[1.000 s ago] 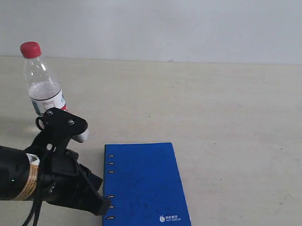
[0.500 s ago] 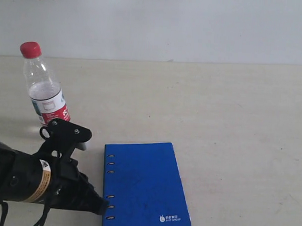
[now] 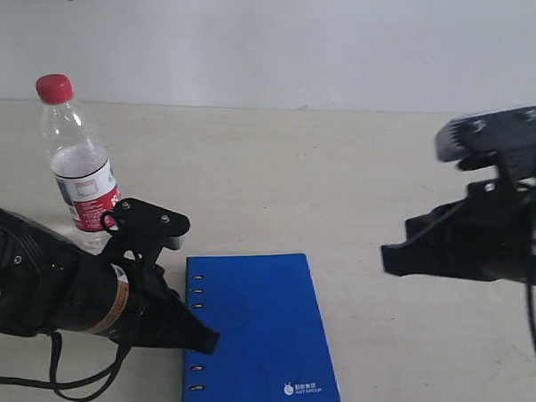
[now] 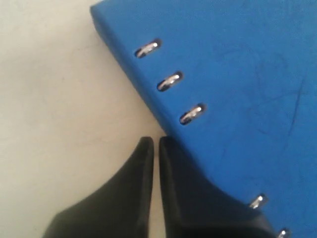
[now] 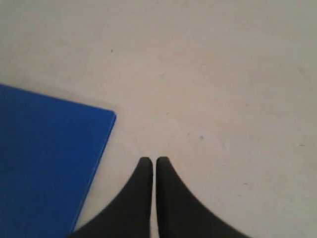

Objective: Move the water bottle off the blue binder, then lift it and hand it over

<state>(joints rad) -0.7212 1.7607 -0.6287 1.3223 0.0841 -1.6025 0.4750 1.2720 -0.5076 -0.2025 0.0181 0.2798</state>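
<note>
The water bottle point(image 3: 79, 157) stood upright on the table point(image 3: 358, 169), off the blue binder point(image 3: 262, 334), near its far left corner. The left gripper point(image 3: 208, 343) lay low, fingers pressed together and empty, tips at the binder's spine edge. Its wrist view and the exterior view showed the metal rings point(image 4: 170, 82). Right of the binder lay bare tabletop, where the right gripper point(image 3: 390, 260) hung, fingers likewise closed on nothing.

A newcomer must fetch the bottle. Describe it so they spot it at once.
On the beige table, look left, behind the left arm. The bottle stands upright there, apart from the blue binder. It alone is clear, with a red cap.
</note>
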